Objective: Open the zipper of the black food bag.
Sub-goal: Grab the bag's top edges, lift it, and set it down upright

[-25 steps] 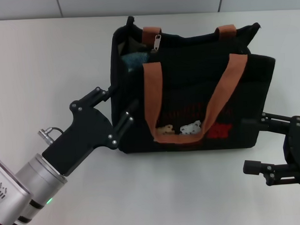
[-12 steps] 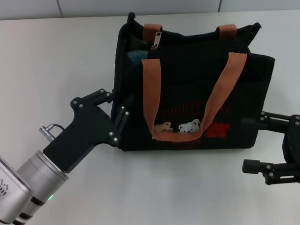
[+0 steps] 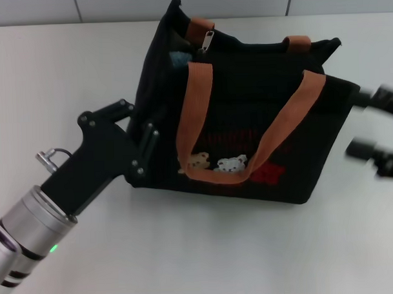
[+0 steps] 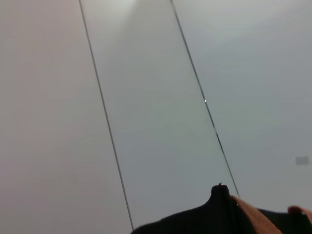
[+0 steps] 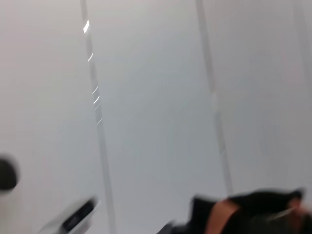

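- Black food bag (image 3: 247,126) now sits skewed on the white table (image 3: 64,68); half a second ago it lay square to the head camera. Its left end has swung toward the robot's left, bottom edge now slanting.
- Left gripper (image 3: 133,137) has pulled back and leftward with the bag's left end between its fingers — closed on the fabric of the side panel, as far as the head view shows.
- Right gripper (image 3: 380,131) has lifted from its low spot beside the bag's right end and is motion-blurred; fingers appear spread, holding nothing.
- Zipper (image 3: 207,41): silver pull tab sits near the left end of the top edge, by the far handle (image 3: 201,27). Bag mouth gapes at that end — zip looks largely open already; remaining travel cannot be judged.
- Judgement: left arm is dragging rather than unzipping; task probably near its end.
- Writing: red lettering above the two bears (image 3: 215,164) and a red patch (image 3: 268,173) — not legible. No brand readable.
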Tool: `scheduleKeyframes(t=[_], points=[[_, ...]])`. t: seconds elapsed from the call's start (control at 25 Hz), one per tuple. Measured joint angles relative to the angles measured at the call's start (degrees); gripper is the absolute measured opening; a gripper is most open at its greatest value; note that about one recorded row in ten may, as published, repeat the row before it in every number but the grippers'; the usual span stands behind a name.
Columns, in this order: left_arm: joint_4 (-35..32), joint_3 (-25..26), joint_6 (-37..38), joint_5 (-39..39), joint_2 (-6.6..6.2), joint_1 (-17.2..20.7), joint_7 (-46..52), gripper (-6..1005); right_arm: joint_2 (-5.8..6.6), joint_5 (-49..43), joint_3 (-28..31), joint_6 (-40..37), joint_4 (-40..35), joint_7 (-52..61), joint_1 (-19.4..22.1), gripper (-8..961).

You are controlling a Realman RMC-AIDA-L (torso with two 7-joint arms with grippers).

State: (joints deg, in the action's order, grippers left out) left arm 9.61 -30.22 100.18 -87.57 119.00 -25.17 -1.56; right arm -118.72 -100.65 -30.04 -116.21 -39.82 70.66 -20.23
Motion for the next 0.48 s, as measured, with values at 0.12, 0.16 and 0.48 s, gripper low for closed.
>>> scheduleKeyframes(t=[0.12, 0.16, 0.48], points=[[-1.79, 0.04, 1.76, 0.00, -0.09, -0.08, 0.85, 169, 0.10, 2.92, 1.82, 0.69, -1.45, 3.34, -0.09, 839], [-3.25, 0.04, 2.50, 0.01, -0.09, -0.15, 1.82, 169, 0.18, 4.12, 2.82, 1.39, -2.95, 5.48, -0.36, 839], [-11.40, -0.58, 4.97, -0.02, -0.10, -1.61, 6.20, 161, 0.23, -1.22, -2.56, 7.26, -29.31, 20.05, -5.98, 840]])
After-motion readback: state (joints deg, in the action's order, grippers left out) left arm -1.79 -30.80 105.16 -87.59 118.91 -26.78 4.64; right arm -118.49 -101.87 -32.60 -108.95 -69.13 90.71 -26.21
